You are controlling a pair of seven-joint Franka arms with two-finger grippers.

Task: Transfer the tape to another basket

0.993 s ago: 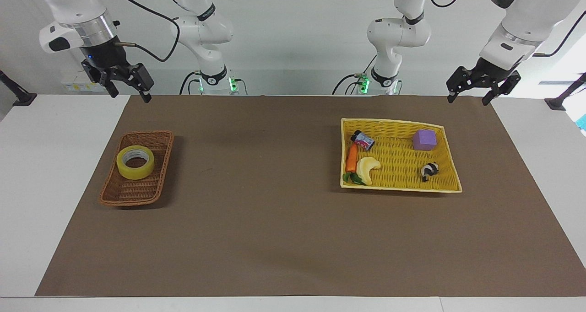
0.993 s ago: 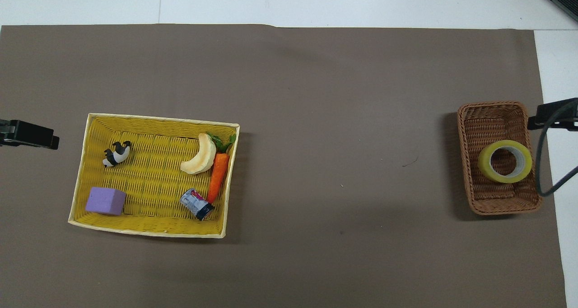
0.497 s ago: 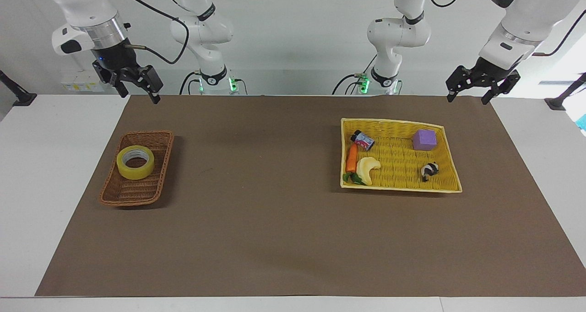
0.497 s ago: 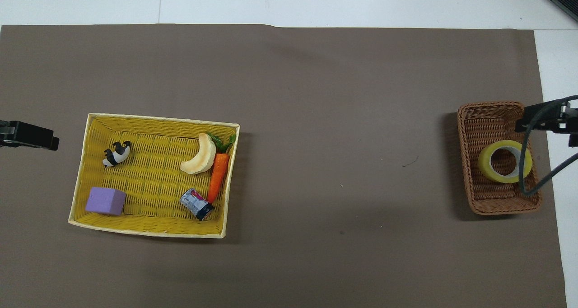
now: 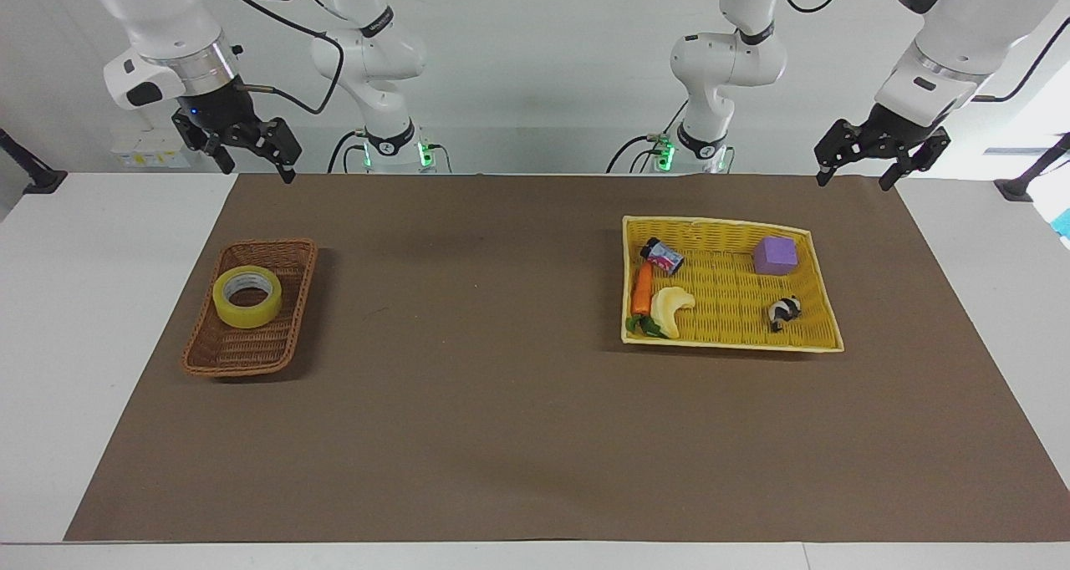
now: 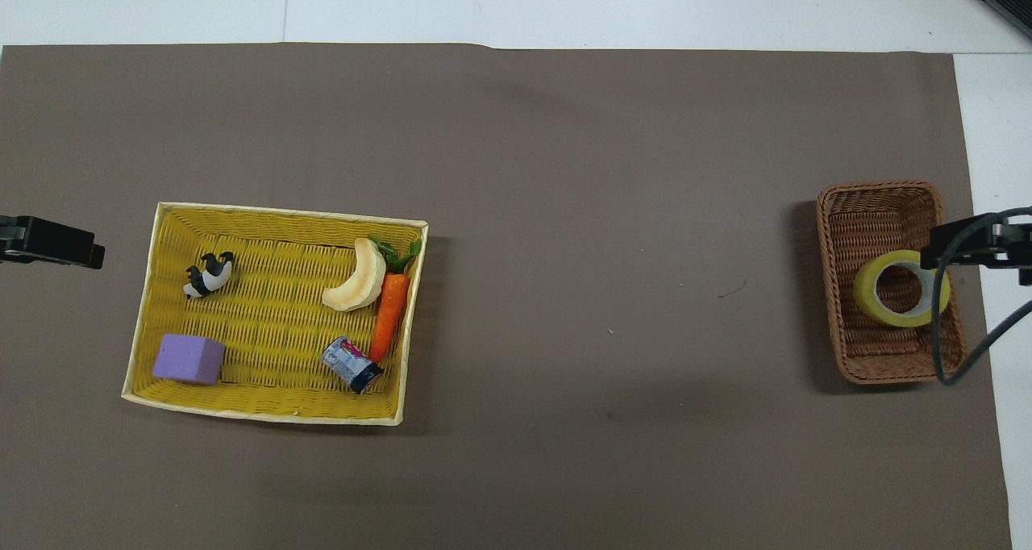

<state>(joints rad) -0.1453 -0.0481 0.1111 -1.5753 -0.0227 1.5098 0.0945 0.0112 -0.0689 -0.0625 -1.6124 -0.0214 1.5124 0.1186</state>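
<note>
You can read no writing anywhere: the small can (image 5: 663, 256) has a printed label in red and blue, but its text is too small to make out.

The tape (image 5: 247, 296) is a wide translucent yellow roll with a pale core, lying flat in the basket (image 5: 219, 357), a brown wicker one with sloped sides and rounded corners, at the right arm's end of the table. At the left arm's end you see a flat yellow woven tray (image 5: 815, 336) holding the can, a carrot (image 5: 641, 289), a pale curved piece (image 5: 671, 308), a purple block (image 5: 776, 255) and a black-and-white figure (image 5: 784, 311). A matte brown mat (image 5: 468, 403) covers the table.

The right gripper (image 5: 247, 159) hangs high by the brown basket, midway along its side, fingers spread, holding nothing. The left gripper (image 5: 859, 170) hangs high beside the yellow tray, fingers spread too, empty.
</note>
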